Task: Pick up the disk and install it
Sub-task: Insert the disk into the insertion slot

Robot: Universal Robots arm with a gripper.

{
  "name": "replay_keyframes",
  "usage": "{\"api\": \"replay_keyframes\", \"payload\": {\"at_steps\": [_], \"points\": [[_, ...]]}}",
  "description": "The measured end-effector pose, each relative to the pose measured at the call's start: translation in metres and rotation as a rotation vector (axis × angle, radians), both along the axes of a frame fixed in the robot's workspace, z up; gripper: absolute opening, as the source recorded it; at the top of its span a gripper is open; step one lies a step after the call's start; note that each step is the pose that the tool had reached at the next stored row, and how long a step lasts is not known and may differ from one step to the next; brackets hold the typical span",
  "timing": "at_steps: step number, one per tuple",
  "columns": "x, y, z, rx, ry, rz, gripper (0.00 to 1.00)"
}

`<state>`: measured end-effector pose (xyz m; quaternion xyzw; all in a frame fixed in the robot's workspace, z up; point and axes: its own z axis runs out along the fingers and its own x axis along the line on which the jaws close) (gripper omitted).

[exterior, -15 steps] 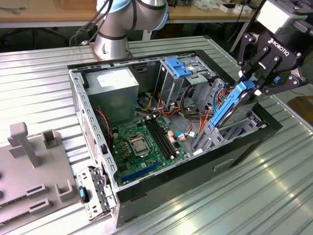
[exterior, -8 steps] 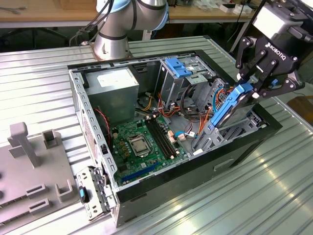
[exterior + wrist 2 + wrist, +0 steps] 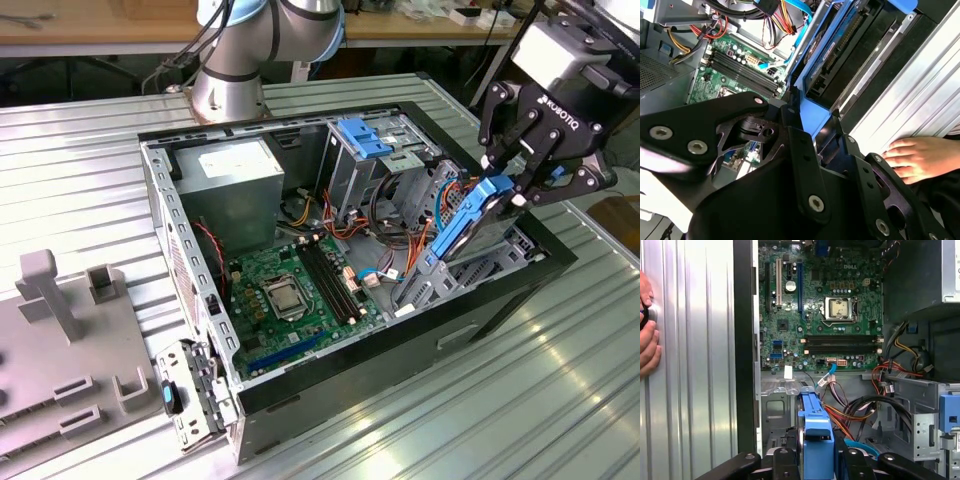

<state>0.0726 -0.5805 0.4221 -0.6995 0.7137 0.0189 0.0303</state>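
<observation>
Gripper [image 3: 508, 185] pinches the disk [image 3: 465, 228] by its blue rail. It hangs tilted above the bay [image 3: 455, 285] at the exterior view's right, where it could snag cables [image 3: 383, 212] (or jam askew).

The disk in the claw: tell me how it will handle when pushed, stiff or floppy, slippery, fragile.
The disk looks like a rigid, blue-railed slab, so it will probably not flex. The claw pinches only its upper end while it hangs tilted, so it may pivot if pushed. Its smooth plastic sides could slip somewhat.
</observation>
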Motion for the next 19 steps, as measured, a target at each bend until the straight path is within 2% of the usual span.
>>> {"api": "replay_keyframes", "payload": {"at_steps": [19], "points": [[0.0000, 0.0000, -0.0148, -0.0001, 0.0000, 0.000, 0.37]]}}
